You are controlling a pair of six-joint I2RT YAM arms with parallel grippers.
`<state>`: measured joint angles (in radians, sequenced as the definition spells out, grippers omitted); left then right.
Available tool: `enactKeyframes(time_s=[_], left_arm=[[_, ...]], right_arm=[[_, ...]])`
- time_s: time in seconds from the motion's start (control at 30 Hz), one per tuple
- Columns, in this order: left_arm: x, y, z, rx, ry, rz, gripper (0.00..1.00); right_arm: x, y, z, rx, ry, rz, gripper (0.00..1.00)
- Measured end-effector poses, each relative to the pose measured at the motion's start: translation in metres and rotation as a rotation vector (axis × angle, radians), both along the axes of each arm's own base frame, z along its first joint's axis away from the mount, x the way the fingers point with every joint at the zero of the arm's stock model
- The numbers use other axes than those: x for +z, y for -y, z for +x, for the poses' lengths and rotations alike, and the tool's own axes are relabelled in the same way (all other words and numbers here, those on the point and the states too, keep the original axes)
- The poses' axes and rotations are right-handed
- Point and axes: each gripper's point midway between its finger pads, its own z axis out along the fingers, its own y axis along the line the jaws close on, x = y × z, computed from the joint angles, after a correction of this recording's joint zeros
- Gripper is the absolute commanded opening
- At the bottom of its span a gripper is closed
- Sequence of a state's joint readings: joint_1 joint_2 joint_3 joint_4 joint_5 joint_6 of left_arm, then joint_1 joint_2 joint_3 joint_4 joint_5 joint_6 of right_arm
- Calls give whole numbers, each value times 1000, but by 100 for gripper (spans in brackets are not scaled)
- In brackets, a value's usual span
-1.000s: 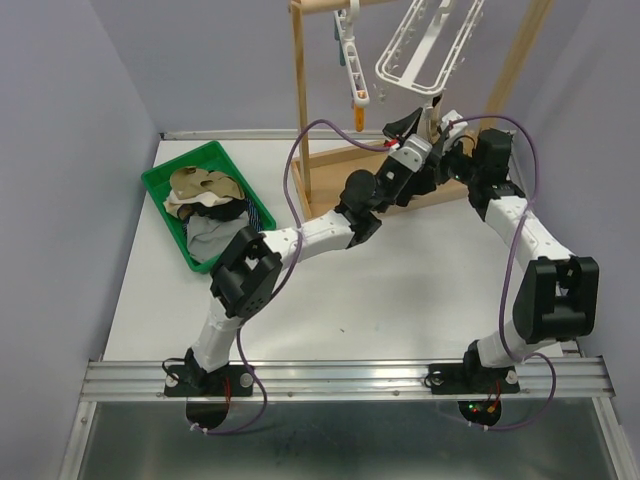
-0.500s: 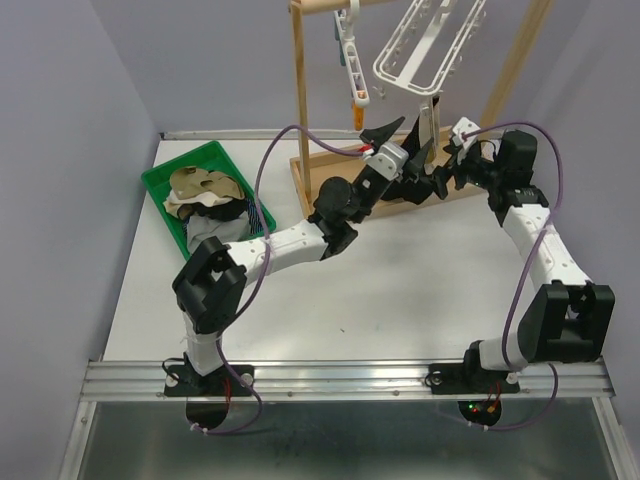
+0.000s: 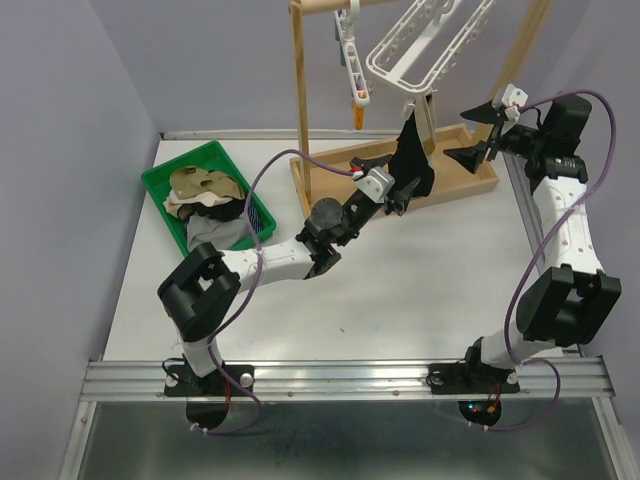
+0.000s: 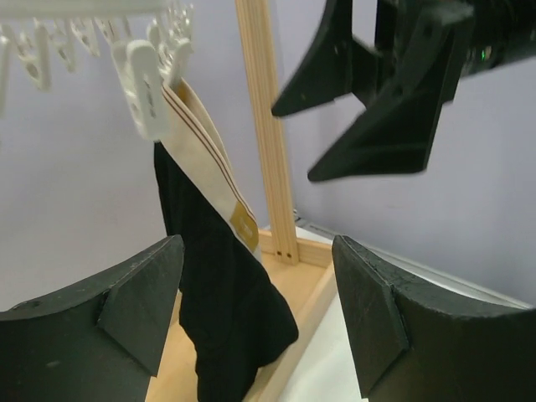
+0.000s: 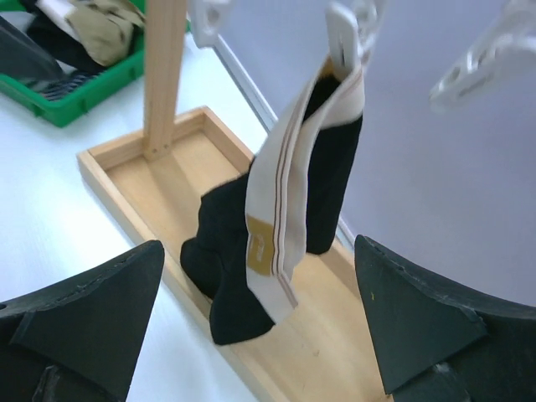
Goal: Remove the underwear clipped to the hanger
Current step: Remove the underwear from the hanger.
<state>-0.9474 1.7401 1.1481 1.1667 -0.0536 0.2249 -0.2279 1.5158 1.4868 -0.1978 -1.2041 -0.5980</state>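
Green bin (image 3: 178, 160): upper left of the top view, holding loose garments (image 3: 205, 200) already off the hanger.
Left gripper (image 3: 388, 176): centre of the top view, jaws spread wide and holding nothing. It is aimed at the hanging cloth from just beside it, and no contact is visible.
Black underwear (image 3: 412, 160): just right of centre in the top view, hanging by its pale waistband (image 5: 276, 226) from one clip (image 4: 144, 88) of the white hanger (image 3: 420, 45). Its lower end sags into the wooden tray (image 3: 470, 185).
Right gripper (image 3: 475, 132): upper right of the top view, jaws fully apart and empty, well clear of the cloth.
Step in hand: likely closing on this last clipped piece to free it.
Doing it well: bring the left fingers around the waistband close under the clip, not around the slack lower cloth. Pinch both layers firmly, then draw straight down and away from the clip. A slow pull should keep the tilted hanger from swinging. The right arm could steady the frame or squeeze the clip.
Risk: a low grip would stretch the fabric without releasing it.
Count, underwear on hanger: one visible.
Count, garments in bin: several in tan, grey, black and dark stripe. The exact number cannot be told from the heap.
Count, clips gripping cloth: one. The others in view look empty.
Count, grippers: two, both empty.
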Motion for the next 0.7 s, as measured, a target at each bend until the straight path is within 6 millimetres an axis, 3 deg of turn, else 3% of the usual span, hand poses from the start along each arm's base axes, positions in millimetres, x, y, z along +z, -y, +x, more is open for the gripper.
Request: enactKeyframes(time_s=[0.1,0.37,0.5,0.7], left_arm=[[-13,0,-2,-10,-28,4,85],[-16,0,0,-11,-34,-41,87],[-33,4,7,-10,-61,-29,87],[-52,3,19,4,-100,-17,88]], right_arm=[[15,-8,-2,101,44,7,99],[33,-17,8,247,138,-2,99],[42,-22,13,277,184,-17,99],[64,-46,13,323,257,-40,98]])
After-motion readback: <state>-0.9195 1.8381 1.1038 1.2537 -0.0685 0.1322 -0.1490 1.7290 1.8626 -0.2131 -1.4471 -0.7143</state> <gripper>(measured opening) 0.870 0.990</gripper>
